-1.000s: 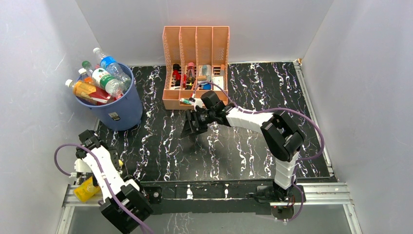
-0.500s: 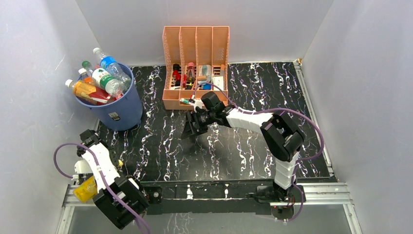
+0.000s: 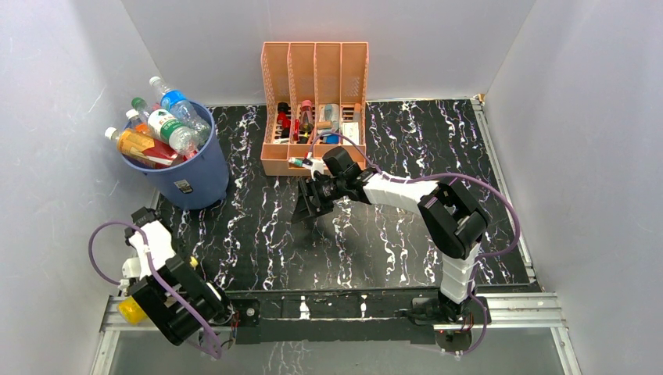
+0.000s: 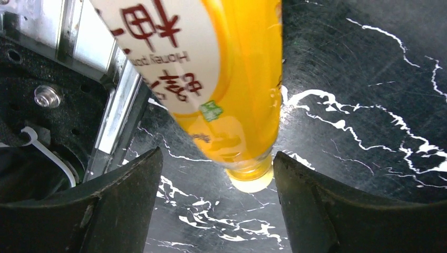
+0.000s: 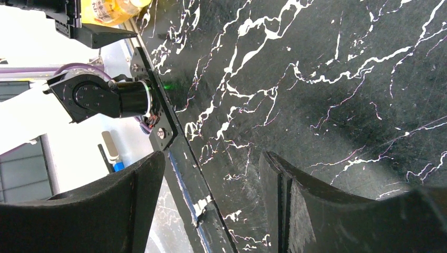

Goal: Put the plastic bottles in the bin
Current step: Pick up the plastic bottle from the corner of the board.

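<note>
Left wrist | fingers of my left gripper (image 4: 216,163) are standing apart astride the yellow plastic juice bottle (image 4: 248,79), not touching | I'm judging it needs centring before squeezing squarely.

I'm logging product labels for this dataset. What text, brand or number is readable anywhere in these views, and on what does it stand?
"Honey pom": upside down on the paper label of the yellow bottle; the rest curves out of sight.
Red Chinese characters on the same paper label: partly cropped, not reliably readable.
White sticker on the bin: too small to read.
Labels of the bottles in the bin: too small to read.
</note>
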Robot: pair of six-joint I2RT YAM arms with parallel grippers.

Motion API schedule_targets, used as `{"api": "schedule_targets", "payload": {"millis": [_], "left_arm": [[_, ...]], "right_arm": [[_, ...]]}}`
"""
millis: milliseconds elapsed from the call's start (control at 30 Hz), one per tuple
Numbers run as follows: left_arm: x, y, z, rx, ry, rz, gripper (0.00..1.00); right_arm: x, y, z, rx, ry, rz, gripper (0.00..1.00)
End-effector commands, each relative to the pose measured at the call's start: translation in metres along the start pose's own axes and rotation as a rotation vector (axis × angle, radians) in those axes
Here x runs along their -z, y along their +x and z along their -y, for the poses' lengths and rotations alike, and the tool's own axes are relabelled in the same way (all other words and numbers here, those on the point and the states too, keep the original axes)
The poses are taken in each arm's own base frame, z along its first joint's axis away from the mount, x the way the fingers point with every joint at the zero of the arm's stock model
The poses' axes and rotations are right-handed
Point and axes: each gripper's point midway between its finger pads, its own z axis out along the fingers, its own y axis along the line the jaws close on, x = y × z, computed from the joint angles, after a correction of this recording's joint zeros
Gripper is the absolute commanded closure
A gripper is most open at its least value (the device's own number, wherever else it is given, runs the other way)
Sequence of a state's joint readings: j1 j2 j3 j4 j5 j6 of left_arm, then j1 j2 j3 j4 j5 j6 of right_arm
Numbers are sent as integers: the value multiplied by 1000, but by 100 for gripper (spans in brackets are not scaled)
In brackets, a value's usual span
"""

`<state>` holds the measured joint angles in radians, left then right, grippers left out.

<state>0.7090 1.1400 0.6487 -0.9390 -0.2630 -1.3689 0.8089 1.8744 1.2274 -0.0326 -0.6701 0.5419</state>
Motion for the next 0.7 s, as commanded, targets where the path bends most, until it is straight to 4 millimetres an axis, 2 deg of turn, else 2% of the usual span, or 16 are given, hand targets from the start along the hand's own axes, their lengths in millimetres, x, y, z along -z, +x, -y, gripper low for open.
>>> {"api": "schedule_targets", "payload": {"millis": [0,233,333,367,567,667], "left_arm": [[-8,-4,0,7,-14,32,30],[-11,-1,5,-21,0,18,63],[-10,0,6,-46,11,9,94],[-9,1,6,-55,14,5,100],[5,8,6,-158,80,-45,100],[23,13,8,-218,163,-79,100]], "right_arm": [[-1,0,0,23,-21,-8,23],[0,-4,-1,30,-24,1,24],[1,-5,-2,33,-30,2,24],[1,-6,-3,34,-29,4,24],[5,-7,-7,40,-33,10,24],[7,-8,-9,43,-34,15,24]]}}
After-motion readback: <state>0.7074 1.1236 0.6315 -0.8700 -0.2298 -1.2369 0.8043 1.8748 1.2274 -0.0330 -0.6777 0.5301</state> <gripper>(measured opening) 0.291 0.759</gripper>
